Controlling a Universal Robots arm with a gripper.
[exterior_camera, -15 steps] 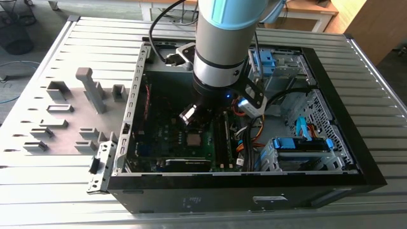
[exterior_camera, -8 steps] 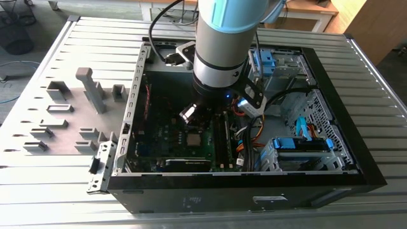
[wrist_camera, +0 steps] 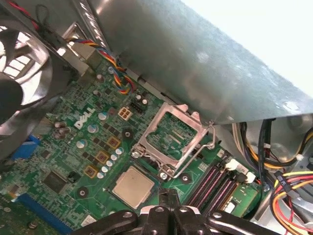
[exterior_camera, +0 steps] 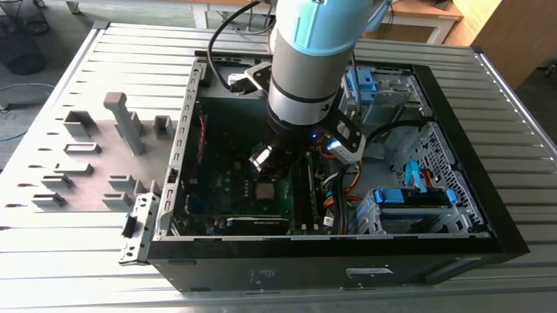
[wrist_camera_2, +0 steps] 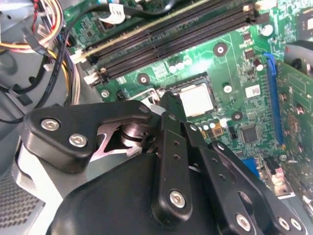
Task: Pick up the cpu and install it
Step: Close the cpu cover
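The cpu (wrist_camera: 133, 186) is a small silvery square lying flat in its socket on the green motherboard (wrist_camera: 93, 142). In the second wrist view the cpu (wrist_camera_2: 198, 99) shows just past my fingertips. The socket's metal bracket (wrist_camera: 171, 139) stands flipped open beside it, with its lever raised. My gripper (wrist_camera: 168, 198) hangs just above the board at the cpu's edge, fingers together and holding nothing. In the exterior view the gripper (exterior_camera: 265, 158) is inside the open computer case (exterior_camera: 487, 225), a little above the cpu (exterior_camera: 263, 190).
Black memory slots (wrist_camera_2: 171, 36) run next to the socket, and bundled cables (wrist_camera: 288, 191) lie beyond them. A case fan (wrist_camera: 22, 73) and a steel case wall (wrist_camera: 205, 63) are close by. Blue drive bays (exterior_camera: 409, 199) fill the exterior view's right. A grey fixture plate (exterior_camera: 96, 156) lies outside the case.
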